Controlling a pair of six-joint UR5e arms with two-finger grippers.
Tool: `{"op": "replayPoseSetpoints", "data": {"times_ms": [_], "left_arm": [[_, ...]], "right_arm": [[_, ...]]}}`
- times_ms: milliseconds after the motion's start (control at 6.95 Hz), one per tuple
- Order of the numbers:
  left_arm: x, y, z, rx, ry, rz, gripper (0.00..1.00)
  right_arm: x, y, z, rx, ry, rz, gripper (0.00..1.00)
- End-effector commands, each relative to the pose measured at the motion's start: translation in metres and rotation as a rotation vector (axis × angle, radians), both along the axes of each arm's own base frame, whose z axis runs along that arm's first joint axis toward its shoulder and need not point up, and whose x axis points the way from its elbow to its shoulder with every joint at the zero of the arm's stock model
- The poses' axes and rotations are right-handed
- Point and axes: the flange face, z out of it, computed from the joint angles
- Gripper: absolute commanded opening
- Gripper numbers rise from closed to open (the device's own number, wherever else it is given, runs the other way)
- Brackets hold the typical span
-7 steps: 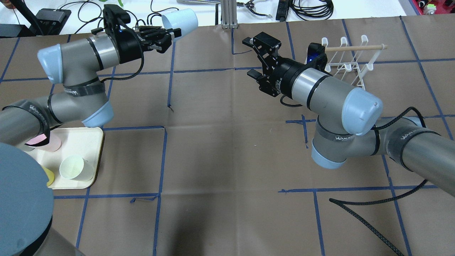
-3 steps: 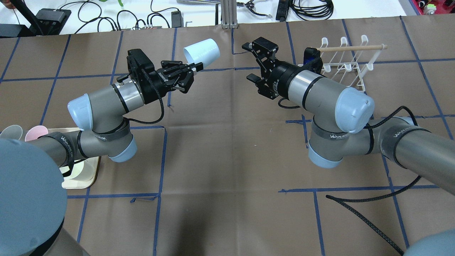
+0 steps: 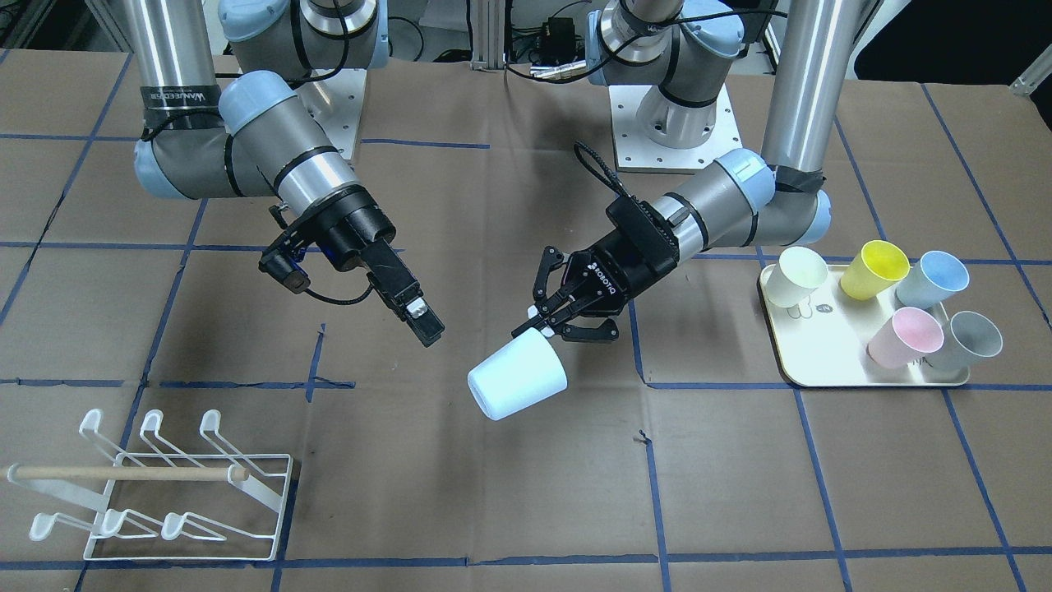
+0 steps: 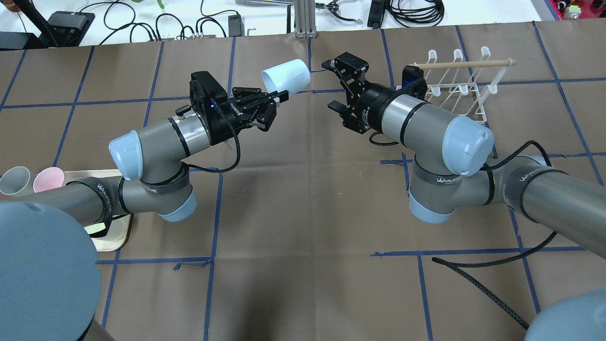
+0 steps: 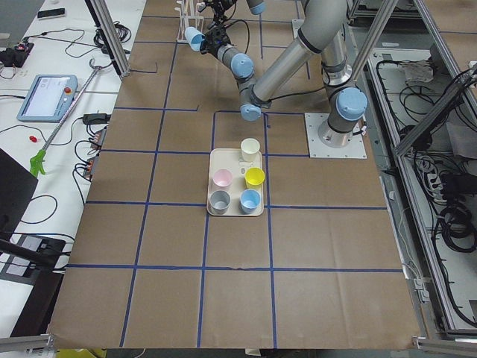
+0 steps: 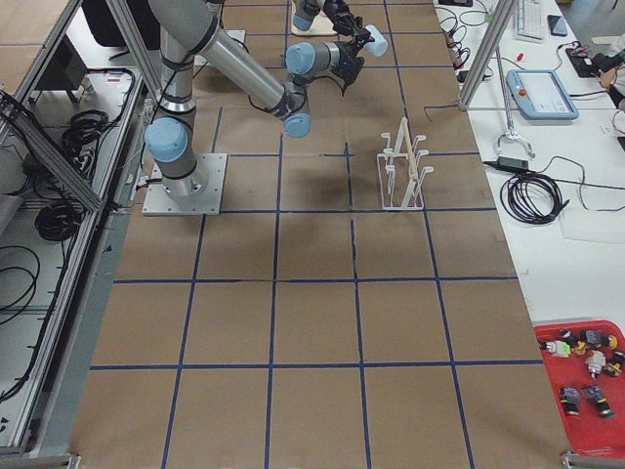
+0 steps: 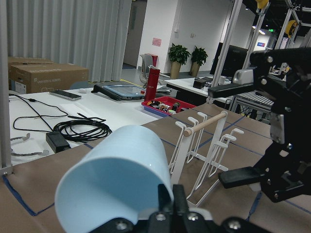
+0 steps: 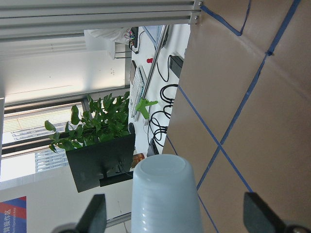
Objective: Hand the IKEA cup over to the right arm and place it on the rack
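Overhead exterior view: the left claw [image 4: 283, 94] is clamped on the rim of the pale blue cup [image 4: 286, 76], holding it on its side above the worktop [image 4: 303, 199]. The cup's base is turned toward the right claw [image 4: 333, 84]. The right claw is spread wide and empty, just beside the cup without touching it. The rack [image 4: 461, 87] stands on the worktop beyond the right claw, apart from the cup.

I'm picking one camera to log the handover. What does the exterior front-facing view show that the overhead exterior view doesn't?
Only front-facing: the whole cream tray and the yellow cup on it.
Only overhead: the cables beyond the table's far edge, and the open gap between the fingers of the right gripper.
Both: the left gripper shut on the pale blue cup, and the rack.
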Motion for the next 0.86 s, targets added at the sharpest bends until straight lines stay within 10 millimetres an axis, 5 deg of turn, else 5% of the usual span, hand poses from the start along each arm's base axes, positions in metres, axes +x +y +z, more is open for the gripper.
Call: {"op": "replayPoseSetpoints", "data": {"times_ms": [0,719], "left_arm": [[-0.003,0.002,0.002,0.004,-0.001,0.001,0.00],[-0.003,0.002,0.001,0.007,-0.001,0.002,0.01]], "right_arm": [[0.007,0.000,-0.005,0.013,0.024,-0.009,1.00],[0.036,-0.017,-0.011,0.010,0.047,-0.010,1.00]]}}
